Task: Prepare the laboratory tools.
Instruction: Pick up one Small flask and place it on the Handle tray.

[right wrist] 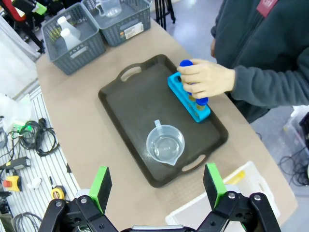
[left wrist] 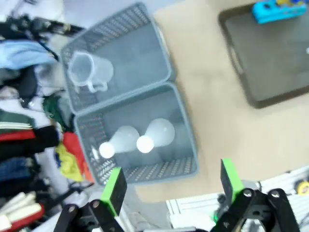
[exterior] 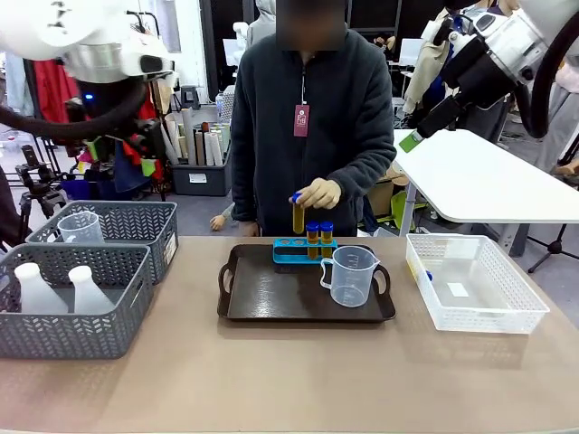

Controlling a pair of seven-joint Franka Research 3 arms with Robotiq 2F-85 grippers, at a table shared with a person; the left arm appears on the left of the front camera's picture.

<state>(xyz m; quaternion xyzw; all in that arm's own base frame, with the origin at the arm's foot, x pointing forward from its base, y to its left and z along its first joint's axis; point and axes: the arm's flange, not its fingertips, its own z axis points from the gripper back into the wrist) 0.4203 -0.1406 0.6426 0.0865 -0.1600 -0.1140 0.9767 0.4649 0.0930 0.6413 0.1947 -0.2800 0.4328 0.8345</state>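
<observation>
Left gripper [left wrist: 171, 182] and right gripper [right wrist: 157, 181] both gaping, holding nothing.
I see 2 flasks [exterior: 90, 289] in the near basket [exterior: 72, 334]; on the tray [exterior: 271, 294], 2 tubes [exterior: 312, 233] racked, a hand [exterior: 318, 193] holding a 3rd, then the beaker [exterior: 351, 276].

The front view looks level across the tan surface [exterior: 271, 380] toward the person [exterior: 303, 136] at its far edge. Both wrist views look down from high up: the left over two grey slatted plastic baskets [left wrist: 135, 53], the right over the dark brown handled tray [right wrist: 130, 106]. All three views share both.
</observation>
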